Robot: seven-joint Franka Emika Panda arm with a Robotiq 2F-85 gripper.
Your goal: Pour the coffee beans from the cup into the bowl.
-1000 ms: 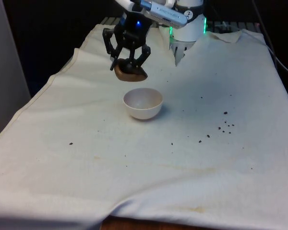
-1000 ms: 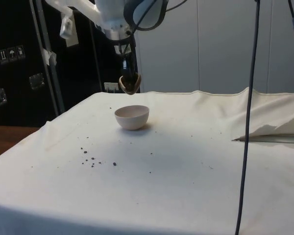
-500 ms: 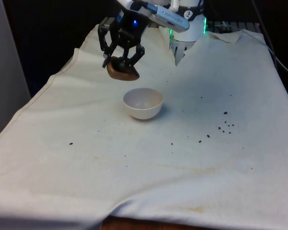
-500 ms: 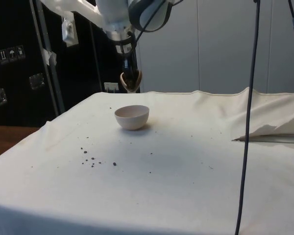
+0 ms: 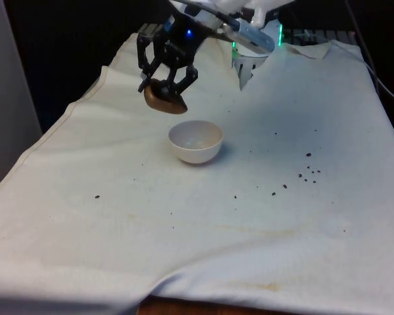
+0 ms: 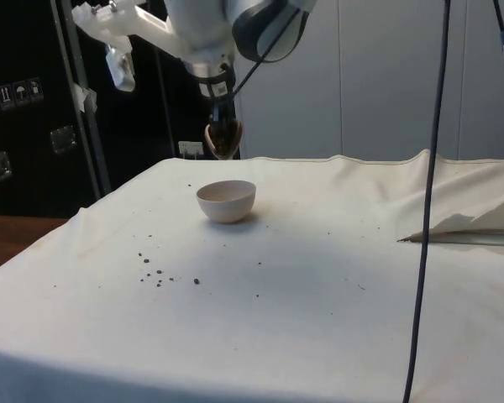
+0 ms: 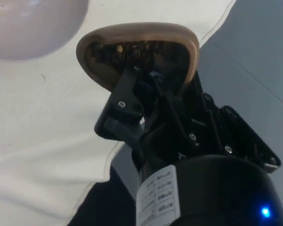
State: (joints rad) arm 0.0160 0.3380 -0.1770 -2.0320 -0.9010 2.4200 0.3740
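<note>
Brown cup point(image 5: 164, 100) clamped between fingers of gripper point(image 5: 169, 84), tilted in air, above and toward front view's left of white bowl point(image 5: 196, 141). Stray beans point(image 5: 307, 174) scattered on cloth point(image 5: 262, 223).

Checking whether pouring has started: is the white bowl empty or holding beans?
Empty, as far as shown: the white bowl shows a plain pale inside in the front view, no dark beans.

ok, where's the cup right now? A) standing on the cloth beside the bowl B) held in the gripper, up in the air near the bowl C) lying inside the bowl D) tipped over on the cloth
B: the gripper is shut on the brown cup, which hangs above the cloth, off to the front view's left of the white bowl.
</note>
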